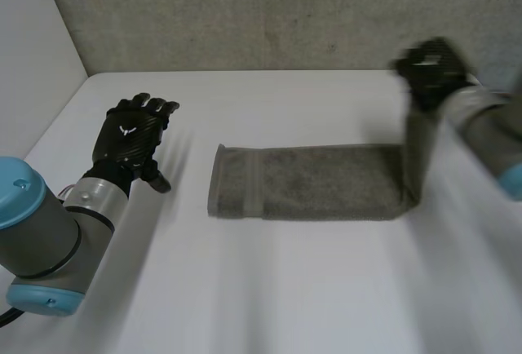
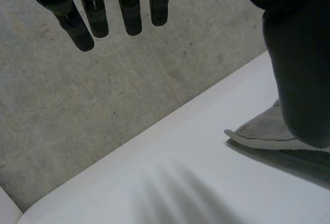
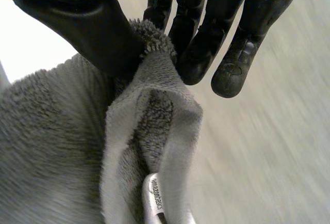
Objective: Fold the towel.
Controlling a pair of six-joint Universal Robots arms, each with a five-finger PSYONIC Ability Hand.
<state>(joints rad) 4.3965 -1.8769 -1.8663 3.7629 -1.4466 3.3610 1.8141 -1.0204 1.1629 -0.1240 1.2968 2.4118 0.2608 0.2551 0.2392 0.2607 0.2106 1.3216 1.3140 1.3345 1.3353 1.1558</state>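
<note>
A grey towel (image 1: 314,181), folded into a long strip, lies across the middle of the white table (image 1: 269,289). Its right end hangs up from my right hand (image 1: 432,68), which is raised above the table at the back right. In the right wrist view the thumb and fingers (image 3: 198,53) pinch the towel's end (image 3: 154,105), with a small label (image 3: 156,193) below. My left hand (image 1: 130,138) hovers open to the left of the towel, apart from it. In the left wrist view its straight fingers (image 2: 93,12) point at the wall, the towel's left end (image 2: 263,131) beside its thumb.
A grey concrete wall (image 1: 269,11) runs along the table's far edge, and a white side wall (image 1: 33,52) bounds the left. Bare table stretches in front of the towel.
</note>
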